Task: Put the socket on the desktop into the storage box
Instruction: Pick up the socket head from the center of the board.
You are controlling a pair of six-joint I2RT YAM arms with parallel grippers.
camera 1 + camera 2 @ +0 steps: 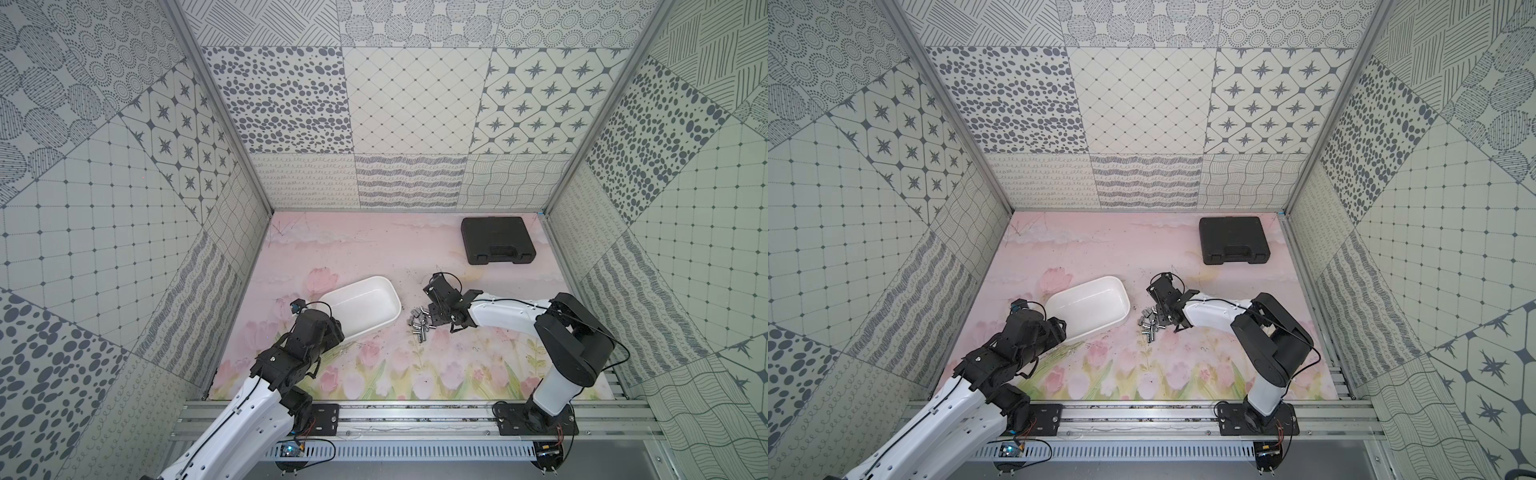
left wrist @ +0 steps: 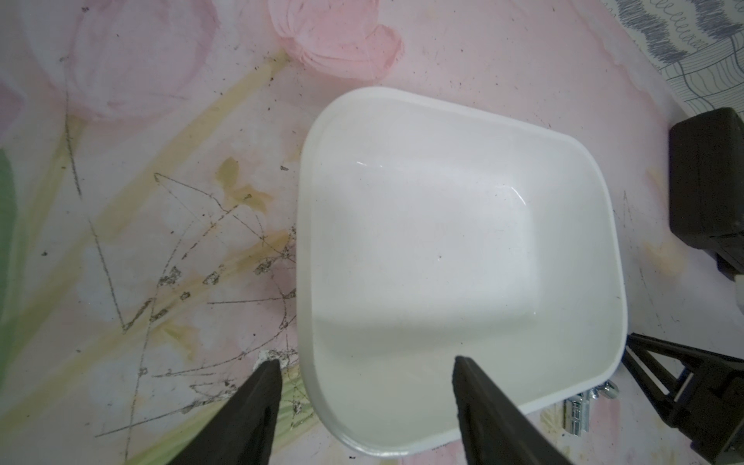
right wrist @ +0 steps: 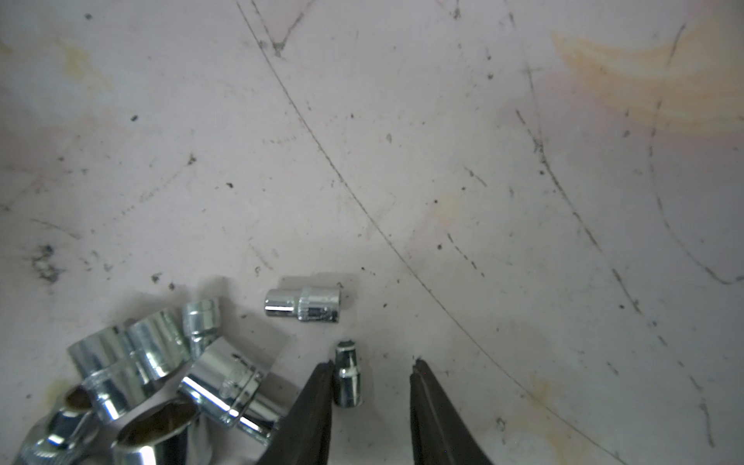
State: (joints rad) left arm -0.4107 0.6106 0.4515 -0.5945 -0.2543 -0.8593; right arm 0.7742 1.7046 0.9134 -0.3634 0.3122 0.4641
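Student: The right claw point(image 3: 372, 362), how did it stand?

Tutor: Its jaws were partly apart, set to either side of a small socket point(image 3: 347, 374) that lay on the counter point(image 3: 443, 161). The socket touched one finger point(image 3: 318, 410), with a clear gap to the other. Nothing was clamped.

Student: And the remaining pieces?

Tutor: A lone socket point(image 3: 302, 306) lay on its side near the small one. The heap of sockets point(image 1: 419, 326) rested on the counter between that claw and the storage box point(image 1: 374, 328), as seen in both top views.

Student: The left claw point(image 2: 366, 360)?

Tutor: Spread wide and holding nothing. One finger hung over the box floor, the other outside its wall. A black case point(image 1: 498, 240) lay well apart, toward the far side of the counter.
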